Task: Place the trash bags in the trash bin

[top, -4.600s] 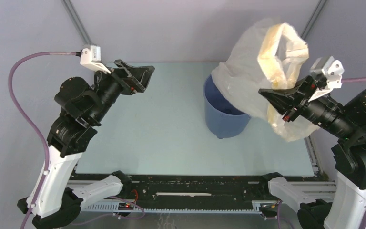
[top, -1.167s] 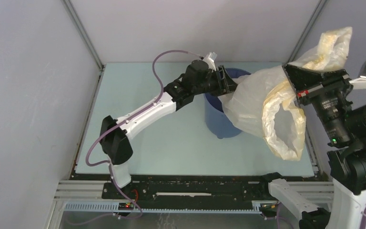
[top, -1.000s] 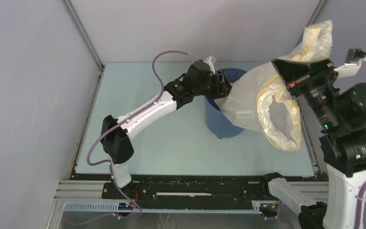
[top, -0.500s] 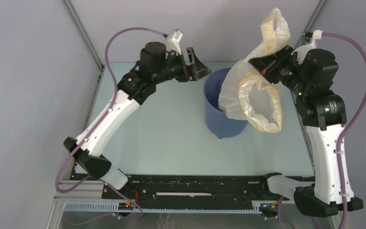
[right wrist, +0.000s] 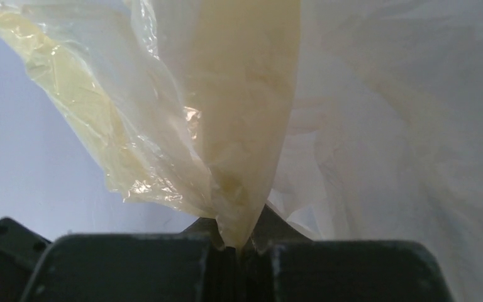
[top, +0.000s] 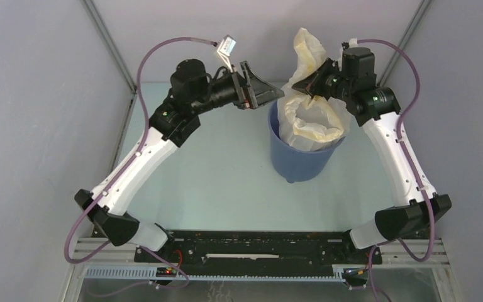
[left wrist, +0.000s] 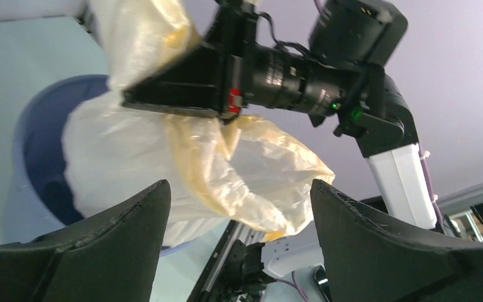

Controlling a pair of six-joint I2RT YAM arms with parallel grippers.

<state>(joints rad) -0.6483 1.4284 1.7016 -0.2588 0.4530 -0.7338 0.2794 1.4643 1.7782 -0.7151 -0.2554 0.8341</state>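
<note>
The right arm (top: 390, 145) has swung in over the round blue plastic bin (top: 299, 162) in the last half second. It has carried the thin, crinkly, whitish translucent bag with the yellow rim (top: 311, 119) away from the bin's right side, where it hung mostly outside. The bulk of the bag now sits inside the bin. The left arm (top: 144, 157) has barely shifted.

From above, the bin stands upright on the pale worktop (top: 214, 170), towards its far edge. The bag fills the bin's opening and bulges above the rim, its yellow-edged mouth gaping upward. 1 gathered fold rises out of the bin to the right jaws and sticks up past them against the back wall.

The right wrist camera shows the right jaws pressed together on that fold (right wrist: 245, 145), yellowish plastic pinched in the narrow slit between them. Crumpled white film fills much of the rest of that view.

The left jaws hang just left of the bin's rim, higher than its top, pointing towards the bag and spread wide with nothing between them. In the left wrist view the 2 dark fingers (left wrist: 113, 220) frame the bag (left wrist: 119, 170) slumped in the blue bin (left wrist: 34, 151). The right arm's black wrist (left wrist: 277, 69) reaches across above it.
</note>
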